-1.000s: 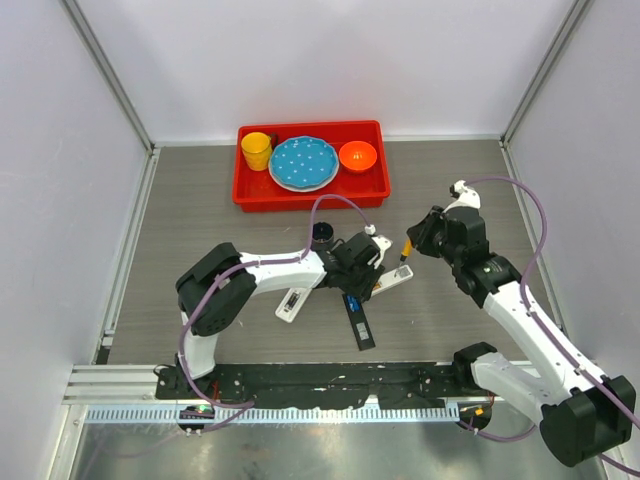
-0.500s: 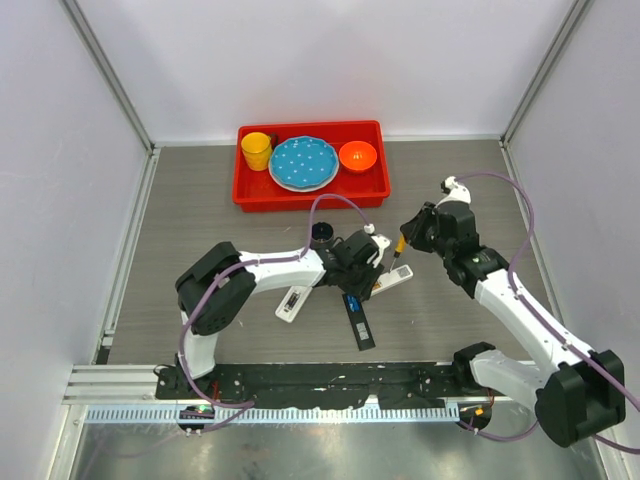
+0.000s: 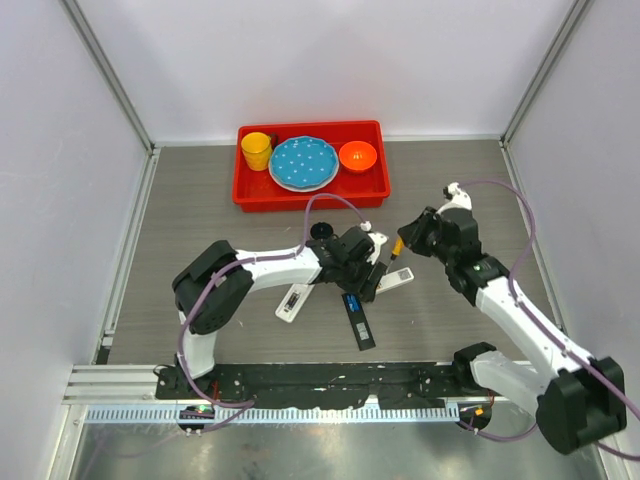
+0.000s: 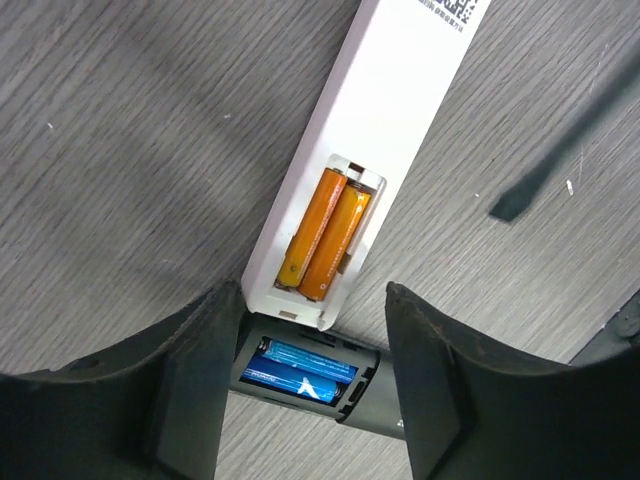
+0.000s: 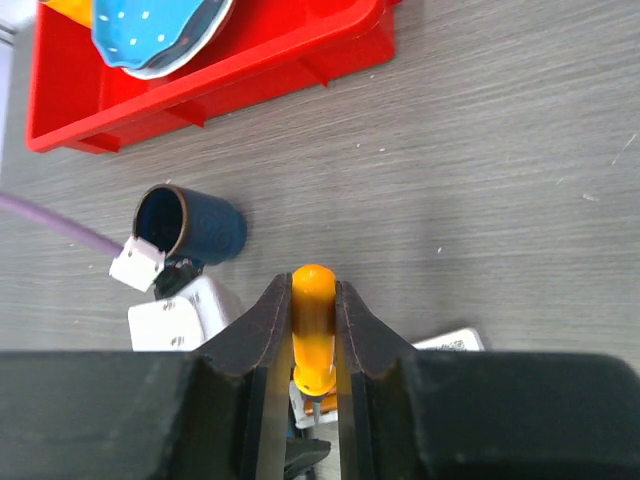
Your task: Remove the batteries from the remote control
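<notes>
Toward the table's near edge, two orange batteries are seen seated in the uncovered white remote (left gripper released astride it, right gripper clenched on the screwdriver), seemingly none extracted.

a red tray sits at the far side of the grey wood-grain table, holding a yellow cup at its left, a blue dotted plate in the middle and an orange bowl at its right. a dark blue cup rests on the table in front of the tray, and an orange-handled screwdriver points downward nearby.
</notes>
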Available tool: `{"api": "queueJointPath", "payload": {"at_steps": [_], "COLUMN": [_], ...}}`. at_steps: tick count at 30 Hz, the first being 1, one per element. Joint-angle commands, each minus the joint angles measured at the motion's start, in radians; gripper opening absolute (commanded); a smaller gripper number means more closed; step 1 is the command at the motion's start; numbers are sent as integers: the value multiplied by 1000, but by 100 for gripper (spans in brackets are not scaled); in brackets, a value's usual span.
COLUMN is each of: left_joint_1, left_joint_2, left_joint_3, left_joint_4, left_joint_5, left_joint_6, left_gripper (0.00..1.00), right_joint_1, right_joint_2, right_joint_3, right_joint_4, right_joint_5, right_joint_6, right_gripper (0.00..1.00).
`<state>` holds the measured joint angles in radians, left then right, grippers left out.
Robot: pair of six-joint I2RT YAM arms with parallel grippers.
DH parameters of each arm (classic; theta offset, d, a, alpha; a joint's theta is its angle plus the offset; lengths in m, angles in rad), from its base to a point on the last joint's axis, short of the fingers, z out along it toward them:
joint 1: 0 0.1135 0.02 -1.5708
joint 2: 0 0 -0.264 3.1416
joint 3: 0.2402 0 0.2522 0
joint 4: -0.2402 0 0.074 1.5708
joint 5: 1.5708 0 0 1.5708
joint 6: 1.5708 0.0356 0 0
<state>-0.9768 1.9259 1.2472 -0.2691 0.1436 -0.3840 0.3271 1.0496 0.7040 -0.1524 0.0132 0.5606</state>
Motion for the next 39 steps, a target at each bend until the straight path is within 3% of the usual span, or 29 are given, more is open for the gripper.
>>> {"api": "queueJointPath", "payload": {"at_steps": [1,9,13,18,30,39], "left_joint_1": [-10,-45,-45,-46,-48,-46], "left_joint_2": [-68,-300,-369,-426,-499,-460], "left_joint_3": [-48,-256,-256,-210,-218,-308], "left_joint_4": [53,113,68,5,-56,91], "left_joint_5": [-33,-134,-133,-130,-124,-180], "left_joint_6": [19,-47,-49,-27,63,109], "left_gripper": [66,75,76,76,82,83], "right_joint_1": [-3,0,-2,-2,-2,0], "right_joint_2": [-146,-278,-332,-278,-218,-157], "right_joint_3": [-119,-126,-92,-15,52,-21], "right_joint_4": [119,-31,-97,-151,-138,-9], "right_joint_5": [-16,-130,-162,-186,-194,-194], "right_joint_6": [82,50,18,-30,-53,-25], "right_gripper": [1,1,1,1,1,1]}}
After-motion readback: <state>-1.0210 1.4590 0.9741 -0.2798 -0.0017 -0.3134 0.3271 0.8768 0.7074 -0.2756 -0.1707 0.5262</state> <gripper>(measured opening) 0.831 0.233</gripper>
